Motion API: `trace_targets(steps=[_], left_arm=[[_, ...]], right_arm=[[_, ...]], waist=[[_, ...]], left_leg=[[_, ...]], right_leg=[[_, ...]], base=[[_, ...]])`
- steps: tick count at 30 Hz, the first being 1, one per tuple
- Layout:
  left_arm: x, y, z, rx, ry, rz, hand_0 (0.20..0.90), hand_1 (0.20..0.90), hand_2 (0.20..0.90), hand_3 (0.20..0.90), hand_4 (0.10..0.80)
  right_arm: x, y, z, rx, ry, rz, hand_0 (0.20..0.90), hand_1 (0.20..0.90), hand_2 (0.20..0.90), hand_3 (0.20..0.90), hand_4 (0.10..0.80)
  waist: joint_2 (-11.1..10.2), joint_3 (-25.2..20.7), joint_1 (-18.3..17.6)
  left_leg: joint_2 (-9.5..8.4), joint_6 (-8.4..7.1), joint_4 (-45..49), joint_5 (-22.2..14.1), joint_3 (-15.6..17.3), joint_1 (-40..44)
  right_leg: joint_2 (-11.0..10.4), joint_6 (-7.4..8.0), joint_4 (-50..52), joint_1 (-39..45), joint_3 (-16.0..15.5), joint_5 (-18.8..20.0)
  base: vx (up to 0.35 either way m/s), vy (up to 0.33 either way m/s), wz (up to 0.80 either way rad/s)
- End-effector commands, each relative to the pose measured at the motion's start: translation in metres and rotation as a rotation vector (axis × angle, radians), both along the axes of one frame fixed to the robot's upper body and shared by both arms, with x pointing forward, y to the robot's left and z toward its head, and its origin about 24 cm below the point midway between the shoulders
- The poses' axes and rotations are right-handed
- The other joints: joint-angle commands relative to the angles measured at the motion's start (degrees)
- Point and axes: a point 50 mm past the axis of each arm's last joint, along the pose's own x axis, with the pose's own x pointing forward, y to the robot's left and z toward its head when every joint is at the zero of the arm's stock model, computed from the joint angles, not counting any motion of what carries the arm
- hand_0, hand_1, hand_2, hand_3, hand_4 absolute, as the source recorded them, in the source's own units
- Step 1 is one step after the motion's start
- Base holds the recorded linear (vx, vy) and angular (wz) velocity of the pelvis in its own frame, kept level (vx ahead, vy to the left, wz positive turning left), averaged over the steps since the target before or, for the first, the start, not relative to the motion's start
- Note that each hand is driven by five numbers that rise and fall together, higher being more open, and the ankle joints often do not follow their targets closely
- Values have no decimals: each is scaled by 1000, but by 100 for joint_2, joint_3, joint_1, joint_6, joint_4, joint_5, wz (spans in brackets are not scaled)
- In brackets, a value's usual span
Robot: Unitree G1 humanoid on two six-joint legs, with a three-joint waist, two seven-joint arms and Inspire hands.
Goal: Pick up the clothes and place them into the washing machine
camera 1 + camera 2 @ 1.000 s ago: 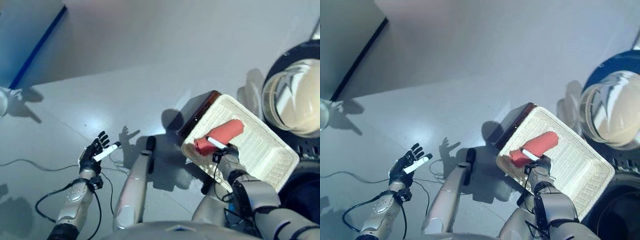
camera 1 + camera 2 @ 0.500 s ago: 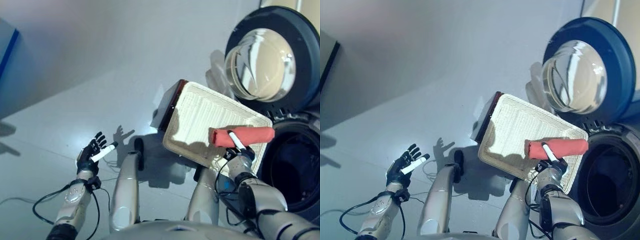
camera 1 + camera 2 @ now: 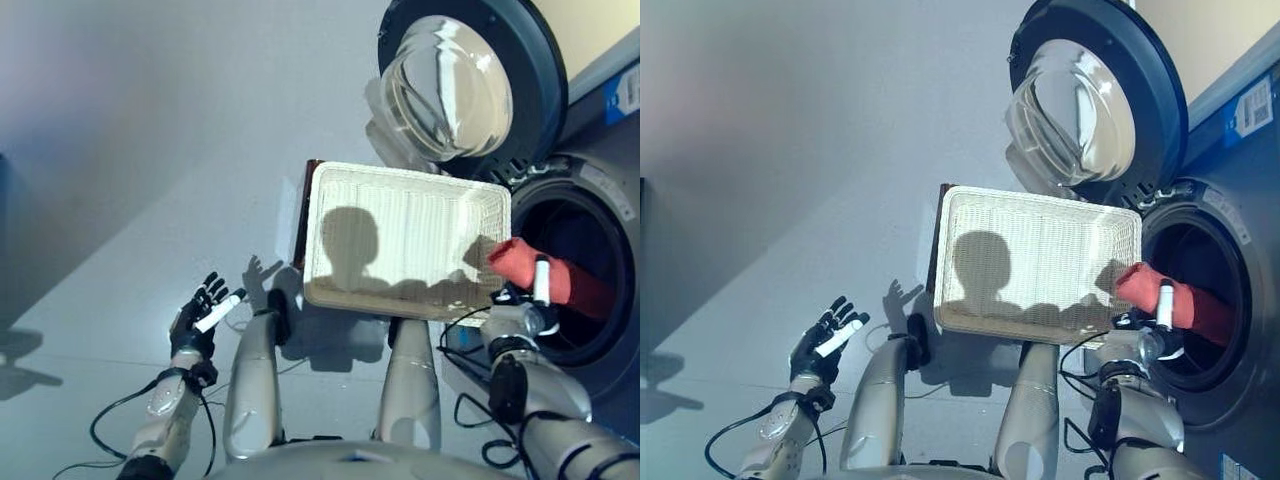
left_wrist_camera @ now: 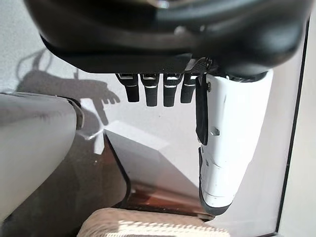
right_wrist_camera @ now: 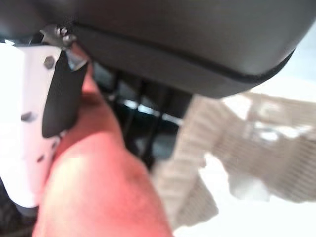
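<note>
Red cloth (image 3: 560, 278) gripped in right robot hand (image 3: 528, 305), at washer opening (image 3: 1200, 290)

Red cloth (image 5: 94, 197) blurred, cut off.

A rolled red cloth (image 3: 545, 280) is held in the right hand at the washing machine's (image 3: 1230, 330) open round mouth, its door (image 3: 460, 85) swinging wide open.

Bright overhead light. Hard shadows fall across the white basket (image 3: 405, 240) and floor (image 3: 150, 180). Right wrist view blurred.
</note>
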Motion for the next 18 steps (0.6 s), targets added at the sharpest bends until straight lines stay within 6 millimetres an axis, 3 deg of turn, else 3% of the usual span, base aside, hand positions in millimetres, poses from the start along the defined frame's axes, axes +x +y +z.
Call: trace_targets(steps=[1, 6, 11, 14, 17, 18], left_arm=[[-19, 9, -3, 19, 0, 32, 900, 900, 900, 900, 800], [-23, 7, -10, 12, 35, 24, 900, 900, 900, 900, 800], [-24, 7, -10, 19, 48, 10, 900, 900, 900, 900, 800], [-24, 7, -11, 17, 50, 11, 900, 900, 900, 900, 800], [-22, 6, -11, 17, 51, 13, 900, 900, 900, 900, 800], [-22, 6, -11, 19, 52, 13, 900, 900, 900, 900, 800]], right_arm=[[-25, -70, 62, -185, -130, -287, 200, 200, 200, 200, 300], [-50, -102, 87, -178, -175, -476, 200, 200, 200, 200, 300], [-70, -125, 112, -193, -164, -557, 200, 200, 200, 200, 300], [-73, -130, 118, -202, -159, -563, 200, 200, 200, 200, 300], [-70, -125, 111, -201, -160, -553, 200, 200, 200, 200, 300], [-69, -124, 110, -195, -160, -550, 540, 540, 540, 540, 543]], waist=[[224, -294, 15], [408, -414, 34], [533, -530, 48], [533, -558, 31], [500, -540, -16], [492, -547, -15]], left_leg=[[301, -314, -520, 115, -451, 316], [258, -363, -582, 131, -484, 332], [223, -386, -619, 130, -467, 355], [230, -393, -618, 124, -431, 363], [243, -404, -570, 106, -398, 340], [244, -410, -570, 109, -399, 333]], right_leg=[[-159, 76, 214, -124, -418, 503], [-229, 104, 198, -73, -440, 489], [-262, 119, 214, -64, -444, 494], [-238, 117, 224, -86, -414, 496], [-215, 104, 238, -115, -381, 503], [-217, 102, 236, -114, -381, 503]], base=[[29, 24, 4], [22, 12, 7], [10, 13, 3], [4, 11, 4], [0, 0, 0], [0, 0, 0]])
